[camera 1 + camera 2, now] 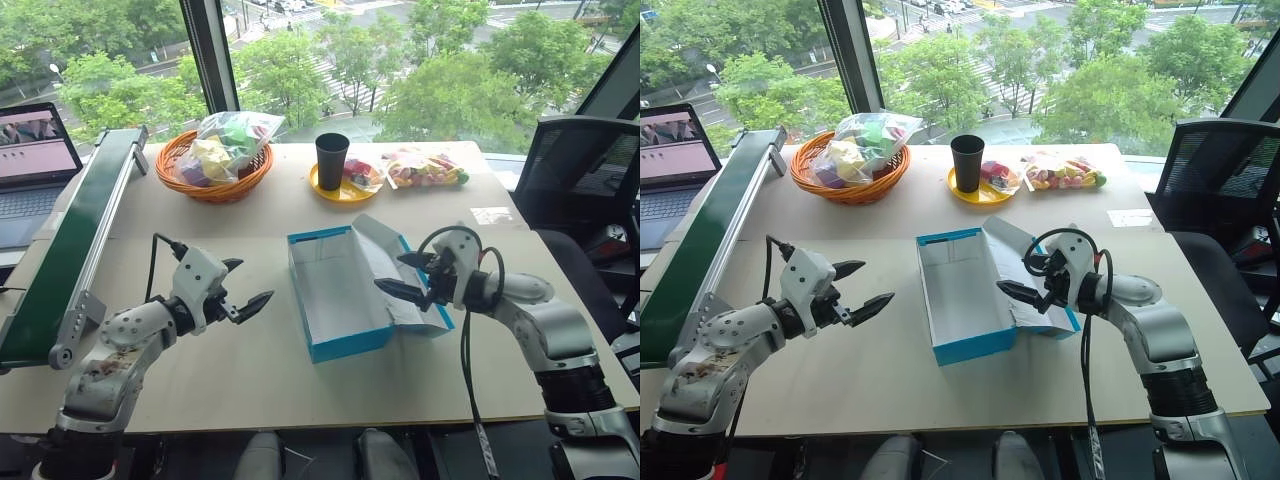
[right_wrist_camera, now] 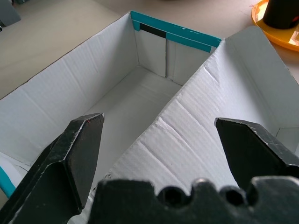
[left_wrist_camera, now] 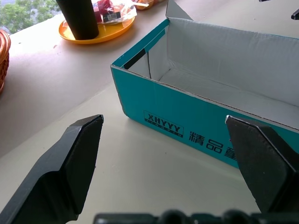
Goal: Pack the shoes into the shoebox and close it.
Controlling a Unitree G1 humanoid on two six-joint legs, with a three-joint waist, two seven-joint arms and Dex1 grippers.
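box [image 1: 338, 295]: mid-surface, open, empty, lid flopped right
shoes: can't tell where
left hand [image 1: 248, 287]: spread, empty, left of box
right hand [image 1: 407, 275]: spread, over lid
advice: find shoes first, leave lid open

shoebox [image 1: 965, 300]: open, white inside, empty, on the desk [image 1: 840, 370], between both sets of fingers | left gripper [image 1: 860, 290]: fingers spread, empty, tips toward the box's near wall, apart from it | right gripper [image 1: 1025, 280]: fingers spread, empty, above the folded-back lid [image 1: 1035, 305]
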